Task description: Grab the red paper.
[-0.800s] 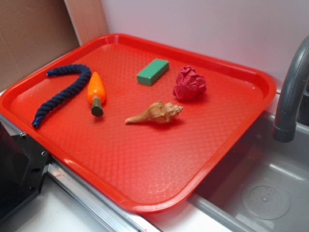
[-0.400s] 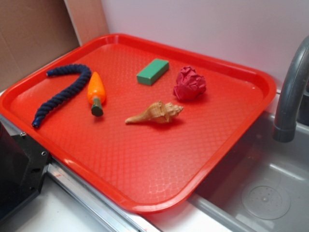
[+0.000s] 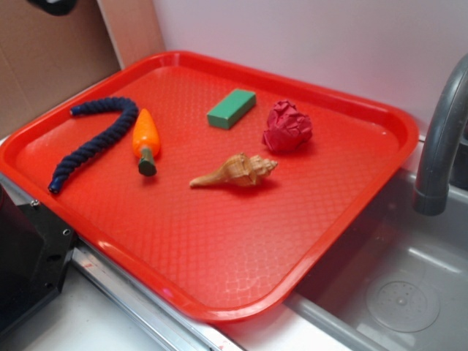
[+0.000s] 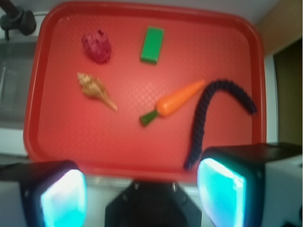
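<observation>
The red paper [image 3: 287,126] is a crumpled dark crimson ball lying on the far right part of the red tray [image 3: 219,263]. In the wrist view the paper [image 4: 97,46] sits at the upper left, far from my gripper [image 4: 142,189]. The gripper is open and empty, its two pads wide apart, high above the tray's near edge. In the exterior view only a dark bit of the arm [image 3: 51,6] shows at the top left corner.
On the tray lie a green block [image 3: 231,108], a tan seashell [image 3: 235,171], an orange toy carrot [image 3: 145,139] and a dark blue rope [image 3: 91,142]. A grey faucet [image 3: 441,139] and sink [image 3: 402,292] are at the right. A black base [image 3: 29,256] is at the lower left.
A dark part of the arm has come into the exterior view at the top left corner. The objects on the tray have not moved.
</observation>
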{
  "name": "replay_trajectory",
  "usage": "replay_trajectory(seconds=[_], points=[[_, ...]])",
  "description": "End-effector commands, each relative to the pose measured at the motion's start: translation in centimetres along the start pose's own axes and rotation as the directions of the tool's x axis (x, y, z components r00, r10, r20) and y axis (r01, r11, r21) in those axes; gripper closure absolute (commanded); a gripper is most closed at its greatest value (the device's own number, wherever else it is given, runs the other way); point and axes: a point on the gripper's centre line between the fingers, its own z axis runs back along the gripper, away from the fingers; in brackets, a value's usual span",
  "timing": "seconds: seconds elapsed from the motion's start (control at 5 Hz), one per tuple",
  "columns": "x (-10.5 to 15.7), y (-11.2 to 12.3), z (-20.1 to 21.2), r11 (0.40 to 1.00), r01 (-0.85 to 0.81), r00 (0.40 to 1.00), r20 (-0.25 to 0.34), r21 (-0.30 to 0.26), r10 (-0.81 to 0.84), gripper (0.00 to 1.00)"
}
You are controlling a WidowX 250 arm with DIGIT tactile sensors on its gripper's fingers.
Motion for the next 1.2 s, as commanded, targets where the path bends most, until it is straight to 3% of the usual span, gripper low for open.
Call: replay_trajectory(seconds=[0.0, 0.4, 0.6, 0.8, 1.0], points=[[5.0, -2.3, -3.9, 0.997, 0.064, 0.987, 0.144, 0.042, -0.069, 0.00], [9.5, -3.1, -8.8, 0.995, 0.090, 0.982, 0.170, -0.033, -0.084, 0.00], [11.3, -3.5, -11.4, 0.995, 0.098, 0.979, 0.185, -0.029, -0.091, 0.00], [12.6, -3.8, -13.8, 0.994, 0.106, 0.982, 0.161, -0.034, -0.099, 0.00], [13.5, -4.8, -16.5, 0.983, 0.165, 0.980, 0.128, -0.074, -0.155, 0.00]])
